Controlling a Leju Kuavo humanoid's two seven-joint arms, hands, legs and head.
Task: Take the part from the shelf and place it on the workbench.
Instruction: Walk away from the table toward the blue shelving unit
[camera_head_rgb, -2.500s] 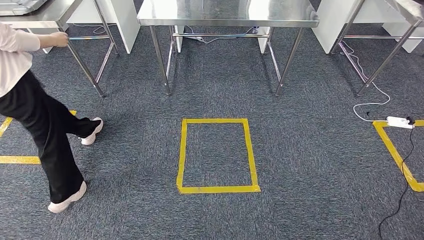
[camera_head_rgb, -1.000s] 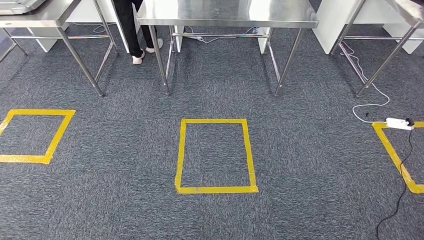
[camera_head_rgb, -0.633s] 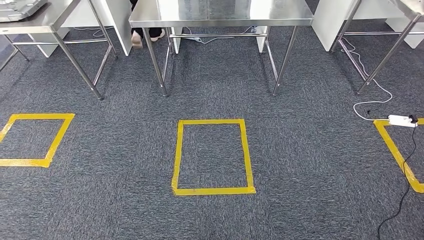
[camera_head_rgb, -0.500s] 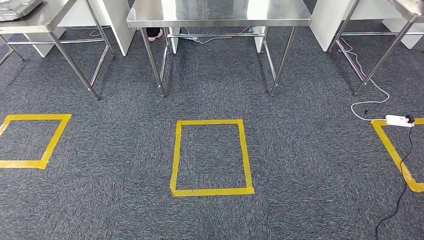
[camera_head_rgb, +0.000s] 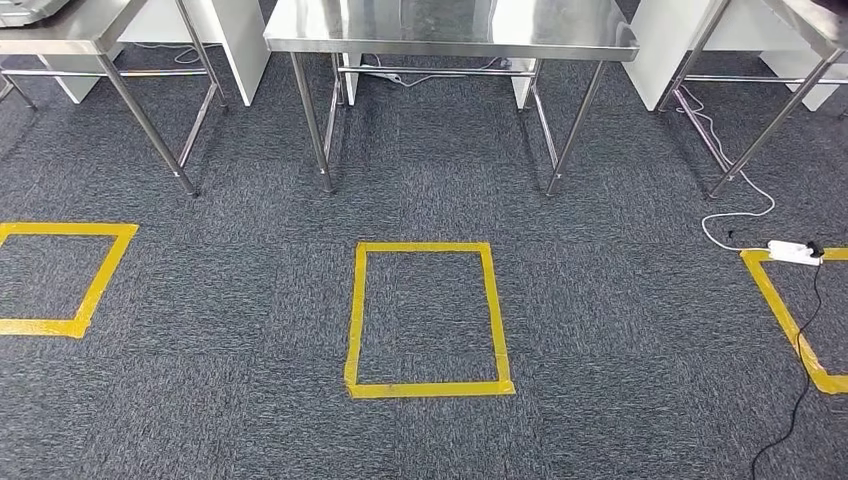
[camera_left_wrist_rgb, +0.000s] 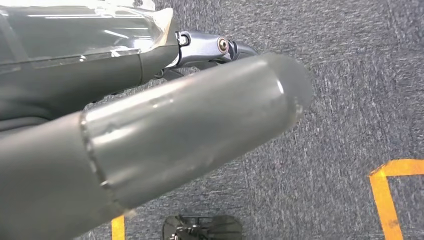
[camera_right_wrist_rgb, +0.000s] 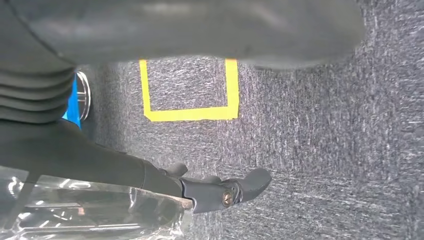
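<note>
- head view: dark grey carpet (camera_head_rgb: 620, 340) spreads below a steel workbench (camera_head_rgb: 450, 25); a yellow tape rectangle (camera_head_rgb: 428, 318) lies before it.
- left hand (camera_left_wrist_rgb: 165, 125): thumb and fingers apart over carpet, holding nothing.
- right hand (camera_right_wrist_rgb: 200, 185): fingers spread, holding nothing, tape square beyond them.
- part's place: cannot tell.

The left hand (camera_left_wrist_rgb: 165, 130) hangs above the floor and holds nothing. Its thick grey thumb (camera_left_wrist_rgb: 200, 125) runs from the lower left of its wrist picture toward the right; darker fingers (camera_left_wrist_rgb: 220, 47) lie straight along the upper edge. The right hand (camera_right_wrist_rgb: 190, 165) also hangs free and holds nothing: its blurred thumb (camera_right_wrist_rgb: 200, 25) crosses the top of its picture, and its dark fingers (camera_right_wrist_rgb: 240, 187) reach from the lower left toward the middle, apart from the thumb.
</note>
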